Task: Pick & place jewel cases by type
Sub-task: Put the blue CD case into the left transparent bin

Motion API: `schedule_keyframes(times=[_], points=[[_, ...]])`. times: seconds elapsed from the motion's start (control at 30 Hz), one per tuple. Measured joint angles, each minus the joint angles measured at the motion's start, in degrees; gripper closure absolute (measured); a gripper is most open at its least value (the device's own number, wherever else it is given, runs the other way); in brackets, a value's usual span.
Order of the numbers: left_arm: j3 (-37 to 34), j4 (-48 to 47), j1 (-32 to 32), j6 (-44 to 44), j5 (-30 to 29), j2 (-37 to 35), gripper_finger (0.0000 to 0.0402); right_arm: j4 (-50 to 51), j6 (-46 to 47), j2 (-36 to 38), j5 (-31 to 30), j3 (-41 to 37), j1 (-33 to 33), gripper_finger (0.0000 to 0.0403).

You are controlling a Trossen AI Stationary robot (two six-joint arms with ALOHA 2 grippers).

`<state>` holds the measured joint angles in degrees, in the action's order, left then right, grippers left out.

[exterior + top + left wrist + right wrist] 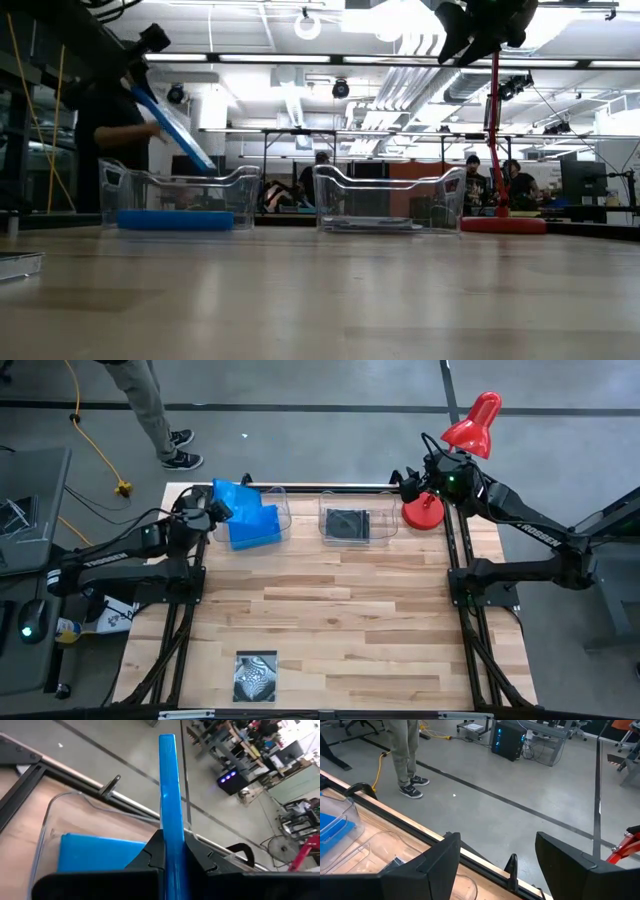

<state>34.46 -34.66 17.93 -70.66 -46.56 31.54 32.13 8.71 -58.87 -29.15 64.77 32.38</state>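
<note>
Above the left tub's rim (283,510) — left gripper (222,510), jaws pinching a blue case (243,501); right gripper (408,482) spread.

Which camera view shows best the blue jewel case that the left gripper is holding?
The left wrist view: the blue case stands edge-on, clamped between the left gripper fingers. The high view shows it over the left tub; the low view shows it tilted above the tub. The right wrist view misses it.
</note>
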Motion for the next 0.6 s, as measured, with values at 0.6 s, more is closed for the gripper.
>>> schedule_keyframes(times=[0.6], points=[[0.02,-2.46,0.04,-8.9,3.67,8.06,0.0383,0.01,0.22,0.0,0.46,0.0,0.0,0.0163]])
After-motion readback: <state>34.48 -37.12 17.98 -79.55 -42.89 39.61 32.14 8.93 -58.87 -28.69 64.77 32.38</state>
